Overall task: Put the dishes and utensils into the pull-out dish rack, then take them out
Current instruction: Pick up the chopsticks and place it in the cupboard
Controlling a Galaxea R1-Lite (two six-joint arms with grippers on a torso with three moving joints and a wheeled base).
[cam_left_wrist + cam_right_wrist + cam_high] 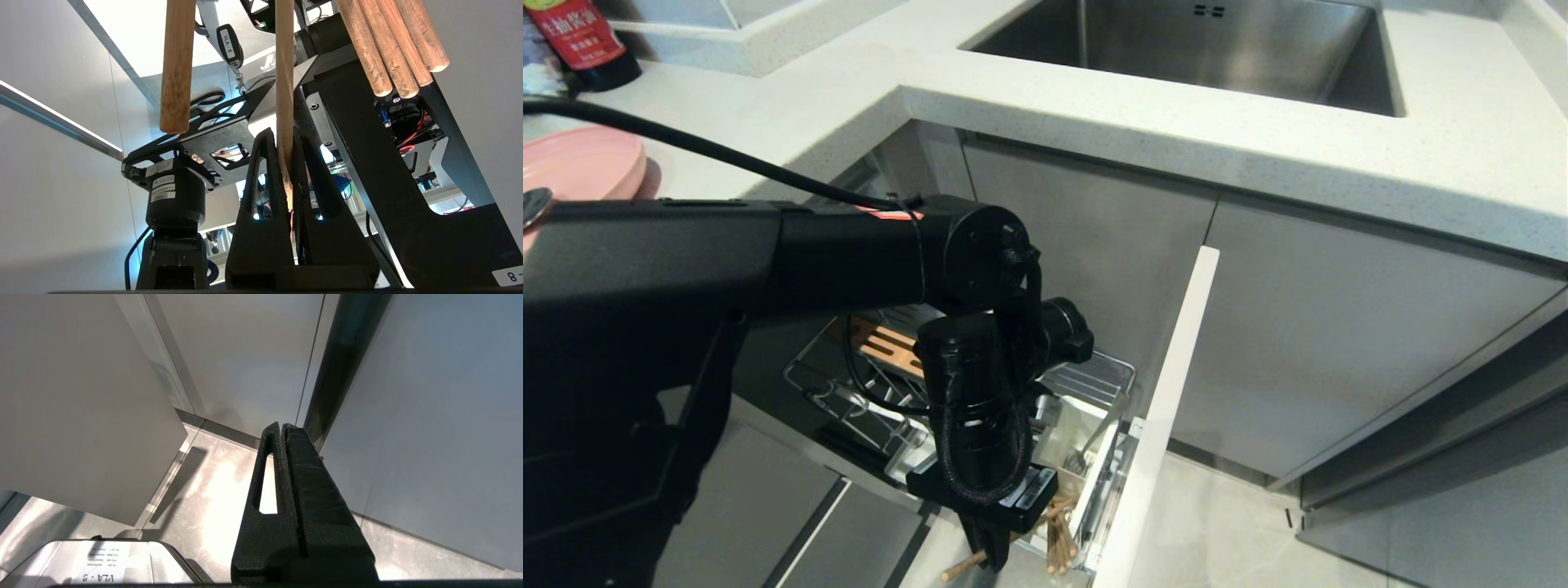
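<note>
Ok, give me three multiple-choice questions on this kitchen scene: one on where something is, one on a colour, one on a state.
1. Where is the wide flat pink plate? A on the white speckled countertop; B in the steel sink; C in the wire rack.
2. What colour is the dark bottle's label? A green; B red; C blue.
3. The left gripper is: A open and empty; B shut on a metal spoon; C shut on a thin wooden chopstick.
Answers: A, it lies on the counter at the head view's left edge; B, the label shows red; C, the fingers pinch one stick in the left wrist view.
</note>
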